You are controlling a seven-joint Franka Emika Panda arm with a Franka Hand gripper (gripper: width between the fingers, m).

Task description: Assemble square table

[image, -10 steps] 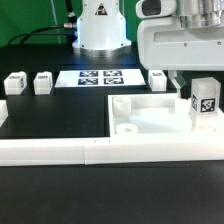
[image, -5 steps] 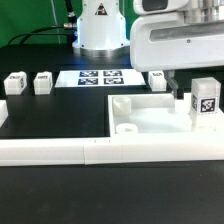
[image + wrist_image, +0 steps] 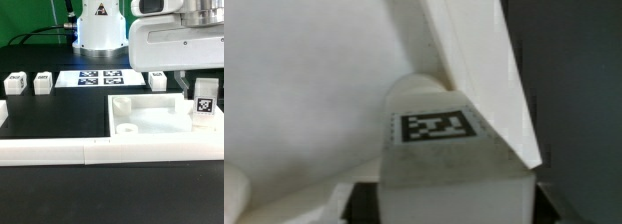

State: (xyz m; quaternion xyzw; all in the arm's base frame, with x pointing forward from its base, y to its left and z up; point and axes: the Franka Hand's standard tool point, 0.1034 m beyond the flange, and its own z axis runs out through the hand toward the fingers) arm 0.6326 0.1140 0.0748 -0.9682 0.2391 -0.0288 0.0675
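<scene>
Plainly, the gripper (image 3: 201, 90) has its jaws closed on a leg post (image 3: 203, 106), held upright at the edge of the square slab (image 3: 140, 118) on the exterior view's right, just beside the raised rim (image 3: 473, 70) (whether they touch, I cannot tell). I judge the post to be light, stiff, smooth plastic that is liable to twist, so it is best gripped squarely on its flat sides. Other leg posts (image 3: 42, 82) lie near the marker board (image 3: 98, 76).
</scene>
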